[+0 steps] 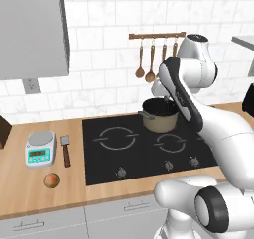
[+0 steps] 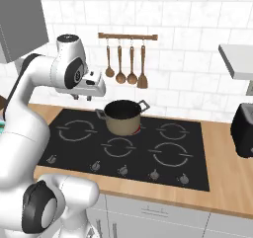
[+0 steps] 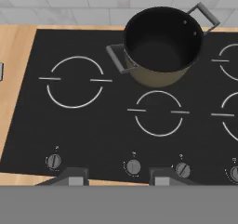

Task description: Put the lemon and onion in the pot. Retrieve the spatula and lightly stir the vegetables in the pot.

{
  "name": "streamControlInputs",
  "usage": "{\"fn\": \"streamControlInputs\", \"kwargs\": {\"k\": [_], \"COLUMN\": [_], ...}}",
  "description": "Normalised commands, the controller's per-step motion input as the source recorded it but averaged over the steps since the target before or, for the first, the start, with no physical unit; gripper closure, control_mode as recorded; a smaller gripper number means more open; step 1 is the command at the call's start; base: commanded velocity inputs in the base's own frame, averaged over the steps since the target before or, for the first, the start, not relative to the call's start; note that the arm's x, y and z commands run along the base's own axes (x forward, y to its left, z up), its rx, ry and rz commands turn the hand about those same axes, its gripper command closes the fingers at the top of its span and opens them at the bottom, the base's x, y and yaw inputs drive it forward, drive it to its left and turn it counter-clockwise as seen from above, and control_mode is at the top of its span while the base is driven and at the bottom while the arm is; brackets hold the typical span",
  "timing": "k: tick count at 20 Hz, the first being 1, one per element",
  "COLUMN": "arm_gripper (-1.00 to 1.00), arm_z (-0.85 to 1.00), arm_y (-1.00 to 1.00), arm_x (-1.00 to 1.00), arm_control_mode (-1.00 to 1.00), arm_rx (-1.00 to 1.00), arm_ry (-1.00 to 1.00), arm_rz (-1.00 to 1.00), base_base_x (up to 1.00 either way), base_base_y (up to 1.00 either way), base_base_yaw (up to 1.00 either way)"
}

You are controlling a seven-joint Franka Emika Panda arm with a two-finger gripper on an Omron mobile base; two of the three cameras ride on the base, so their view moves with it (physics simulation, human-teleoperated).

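Observation:
The tan pot [image 1: 159, 118] [image 2: 123, 118] [image 3: 160, 46] stands on the back burner of the black cooktop [image 1: 134, 153], and its dark inside looks bare. My gripper [image 2: 83, 98] [image 3: 117, 176] hangs open above the cooktop, left of the pot and higher than its rim, with nothing between its fingers. On the wooden counter left of the cooktop, the spatula [image 1: 65, 149] lies with its grey blade toward the wall. The onion [image 1: 51, 180] rests near the counter's front edge, just ahead of the scale.
A white scale [image 1: 39, 149] with a green display sits beside the spatula. Copper-brown spoons [image 1: 151, 59] [image 2: 126, 61] hang from a rail on the tiled wall behind the pot. A black appliance [image 2: 243, 129] stands at the counter's right end. Knobs [image 3: 133, 166] line the cooktop's front.

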Motion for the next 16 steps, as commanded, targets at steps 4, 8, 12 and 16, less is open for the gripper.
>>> {"fn": "streamControlInputs", "kwargs": {"k": [4, 8, 12, 16], "arm_gripper": [-1.0, -1.0, -1.0, -1.0], "arm_z": [0.0, 0.0, 0.0, 0.0], "arm_y": [0.0, 0.0, 0.0, 0.0], "arm_x": [0.0, 0.0, 0.0, 0.0], "arm_control_mode": [1.0, 1.0, 1.0, 1.0], "arm_rx": [0.0, 0.0, 0.0, 0.0], "arm_ry": [0.0, 0.0, 0.0, 0.0], "arm_rz": [0.0, 0.0, 0.0, 0.0], "base_base_x": [0.0, 0.0, 0.0, 0.0], "base_base_y": [0.0, -0.43, -1.0, -0.93], "base_base_yaw": [0.0, 0.0, -0.03, -0.02]}}
